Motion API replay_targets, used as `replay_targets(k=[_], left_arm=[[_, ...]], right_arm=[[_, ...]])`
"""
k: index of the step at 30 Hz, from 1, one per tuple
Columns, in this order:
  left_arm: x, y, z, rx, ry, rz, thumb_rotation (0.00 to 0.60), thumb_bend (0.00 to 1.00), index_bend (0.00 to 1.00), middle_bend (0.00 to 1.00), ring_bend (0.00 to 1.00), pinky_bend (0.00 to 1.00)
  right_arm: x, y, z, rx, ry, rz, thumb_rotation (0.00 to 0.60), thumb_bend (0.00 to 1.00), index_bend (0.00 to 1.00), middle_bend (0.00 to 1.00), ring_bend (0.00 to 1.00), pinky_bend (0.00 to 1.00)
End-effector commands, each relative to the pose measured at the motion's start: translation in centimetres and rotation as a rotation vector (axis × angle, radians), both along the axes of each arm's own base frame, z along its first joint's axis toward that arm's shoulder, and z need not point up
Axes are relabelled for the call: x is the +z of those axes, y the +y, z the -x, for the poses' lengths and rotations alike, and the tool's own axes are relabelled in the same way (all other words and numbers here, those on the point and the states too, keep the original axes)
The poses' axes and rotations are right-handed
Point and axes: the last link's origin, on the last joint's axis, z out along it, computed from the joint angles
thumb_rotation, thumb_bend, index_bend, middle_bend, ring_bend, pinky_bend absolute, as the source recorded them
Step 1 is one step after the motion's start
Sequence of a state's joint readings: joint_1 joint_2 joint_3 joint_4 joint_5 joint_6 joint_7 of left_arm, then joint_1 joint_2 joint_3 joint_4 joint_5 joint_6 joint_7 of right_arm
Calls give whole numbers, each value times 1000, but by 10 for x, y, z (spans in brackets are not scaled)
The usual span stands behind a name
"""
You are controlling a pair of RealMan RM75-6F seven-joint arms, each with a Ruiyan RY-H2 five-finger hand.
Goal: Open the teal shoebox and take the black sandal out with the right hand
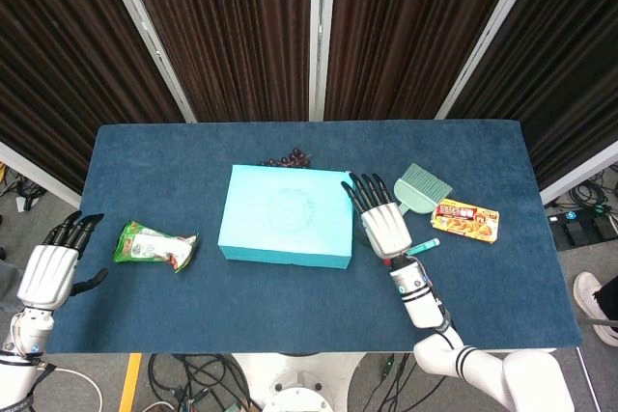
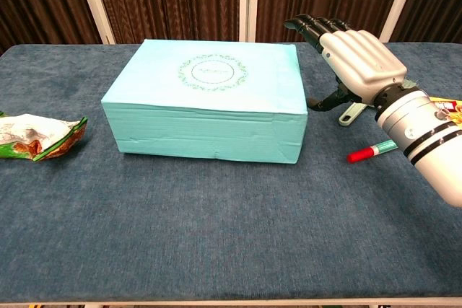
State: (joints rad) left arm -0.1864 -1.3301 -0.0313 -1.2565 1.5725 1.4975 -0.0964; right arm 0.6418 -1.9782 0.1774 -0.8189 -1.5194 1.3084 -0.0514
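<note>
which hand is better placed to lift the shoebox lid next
The right hand. Its fingers are spread right at the right end of the teal shoebox, whose lid is on. The left hand hangs off the table's left edge, beyond the snack bag.

Both hands are built the same way: a silvery-white ribbed shell over the back, with black fingers. The right hand (image 1: 384, 225) is joined to a white cylindrical forearm ringed by black bands, and a small teal dot is seen near the wrist. The left hand (image 1: 48, 272) is fitted with a black thumb too.
</note>
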Motion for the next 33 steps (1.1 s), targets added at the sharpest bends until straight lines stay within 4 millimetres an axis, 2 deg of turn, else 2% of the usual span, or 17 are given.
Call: replay_targets(k=[1,8,23,28,33], left_arm=[[0,0,0,0,1,0,600,178,99,151,74,243],[-1,0,-1,0,2,3,600,179,99,151,74,243],[0,-2,1,4,-4,0,600,179,99,151,74,243],[1,-2,2,6,-6,-2,600,179,99,151,74,243],[0,-1,2,4,-8,2,600,179,99,151,74,243]], right_arm=[[-1,12,3,15,-6,-16,600,24,0,0,0,0],[-2,29,1,42,-38,-48,600,0,0,0,0,0],[-4,39,-33,119,-82,-102,600,0,0,0,0,0],[8,37,-24,123,-18,-72,600,0,0,6,0,0],[23,21,-4,77,89,-51,600,0,0,29,0,0]])
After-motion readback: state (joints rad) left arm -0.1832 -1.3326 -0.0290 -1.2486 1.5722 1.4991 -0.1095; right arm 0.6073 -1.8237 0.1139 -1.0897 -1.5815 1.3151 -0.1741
